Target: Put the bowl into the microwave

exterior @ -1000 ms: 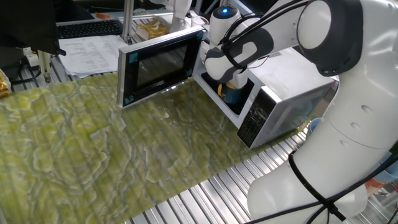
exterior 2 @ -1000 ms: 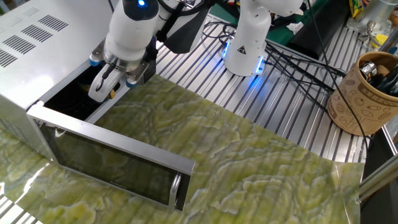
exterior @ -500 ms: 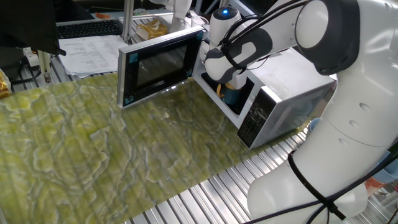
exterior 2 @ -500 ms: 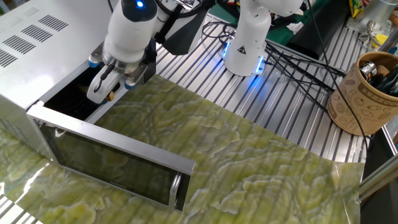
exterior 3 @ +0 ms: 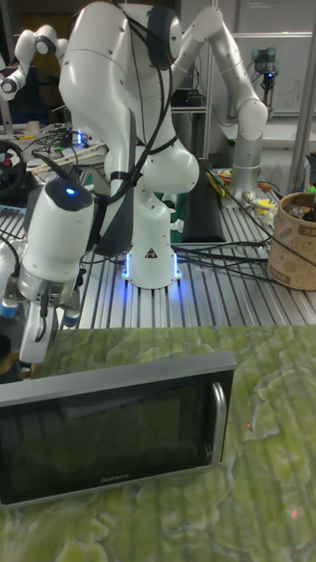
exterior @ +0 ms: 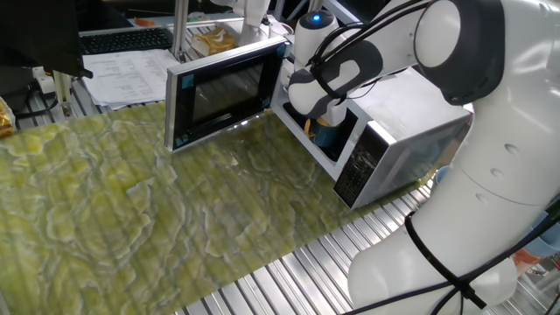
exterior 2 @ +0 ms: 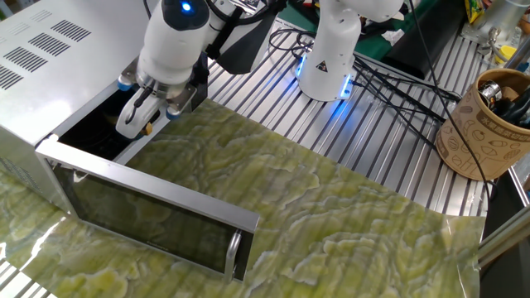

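The open microwave door (exterior 2: 149, 217) juts over the green-covered counter (exterior: 131, 201). Behind it, the tool (exterior 2: 142, 112) has barely shifted over the last second, hanging at the mouth of the microwave (exterior: 398, 144); whether it is clenched or released, I cannot tell. The bowl (exterior: 327, 131) sits inside the cavity, so placement looks nearly done. Retreat room lies outward, over the door.

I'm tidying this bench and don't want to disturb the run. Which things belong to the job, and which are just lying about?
Part of the job:
- bowl, in the oven's opening
- microwave, door open
- claw, at that opening

Just lying about:
- brown patterned cup holding tools
- papers
- keyboard
- cables
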Available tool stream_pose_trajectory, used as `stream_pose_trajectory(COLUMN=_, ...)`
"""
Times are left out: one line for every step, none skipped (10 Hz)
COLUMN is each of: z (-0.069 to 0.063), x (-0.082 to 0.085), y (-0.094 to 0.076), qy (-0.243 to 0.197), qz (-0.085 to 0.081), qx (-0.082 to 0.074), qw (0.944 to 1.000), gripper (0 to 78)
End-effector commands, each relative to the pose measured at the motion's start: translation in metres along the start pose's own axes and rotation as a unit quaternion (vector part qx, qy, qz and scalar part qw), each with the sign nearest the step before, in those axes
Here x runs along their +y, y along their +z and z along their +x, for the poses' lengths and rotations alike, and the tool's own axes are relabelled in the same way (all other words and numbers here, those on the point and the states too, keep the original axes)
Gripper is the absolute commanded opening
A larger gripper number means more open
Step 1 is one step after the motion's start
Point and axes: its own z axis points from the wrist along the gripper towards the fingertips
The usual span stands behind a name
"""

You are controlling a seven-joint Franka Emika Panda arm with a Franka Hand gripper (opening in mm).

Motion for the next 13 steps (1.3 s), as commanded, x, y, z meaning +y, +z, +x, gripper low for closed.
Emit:
stream_pose_trajectory(z=-0.0016, x=0.0005, y=0.0013, qy=0.000, qz=-0.001, qx=-0.001, qw=1.0000, gripper=2.8)
stream_pose_trajectory(z=-0.0021, x=0.0004, y=0.0018, qy=0.000, qz=-0.001, qx=-0.001, qw=1.0000, gripper=2.8)
stream_pose_trajectory(z=-0.0052, x=-0.0007, y=0.0047, qy=-0.002, qz=-0.001, qx=-0.002, qw=1.0000, gripper=2.8)
stream_pose_trajectory(z=-0.0076, x=-0.0015, y=0.0068, qy=-0.005, qz=-0.001, qx=-0.002, qw=1.0000, gripper=2.8)
stream_pose_trajectory(z=-0.0088, x=-0.0020, y=0.0080, qy=-0.006, qz=-0.001, qx=-0.002, qw=1.0000, gripper=2.8)
stream_pose_trajectory(z=-0.0091, x=-0.0021, y=0.0086, qy=-0.006, qz=-0.001, qx=-0.002, qw=1.0000, gripper=2.8)
stream_pose_trajectory(z=-0.0091, x=-0.0022, y=0.0086, qy=-0.006, qz=-0.001, qx=-0.002, qw=1.0000, gripper=2.8)
stream_pose_trajectory(z=-0.0091, x=-0.0021, y=0.0086, qy=-0.003, qz=-0.001, qx=-0.001, qw=1.0000, gripper=2.8)
stream_pose_trajectory(z=-0.0087, x=-0.0017, y=0.0081, qy=0.002, qz=-0.001, qx=-0.002, qw=1.0000, gripper=2.8)
stream_pose_trajectory(z=-0.0079, x=-0.0009, y=0.0070, qy=0.006, qz=-0.001, qx=-0.003, qw=1.0000, gripper=2.8)
stream_pose_trajectory(z=-0.0066, x=-0.0003, y=0.0058, qy=0.009, qz=-0.001, qx=-0.003, qw=1.0000, gripper=2.8)
stream_pose_trajectory(z=-0.0059, x=-0.0001, y=0.0053, qy=0.010, qz=0.000, qx=-0.004, qw=0.9999, gripper=2.8)
stream_pose_trajectory(z=-0.0052, x=0.0005, y=0.0046, qy=0.015, qz=0.000, qx=-0.007, qw=0.9999, gripper=2.8)
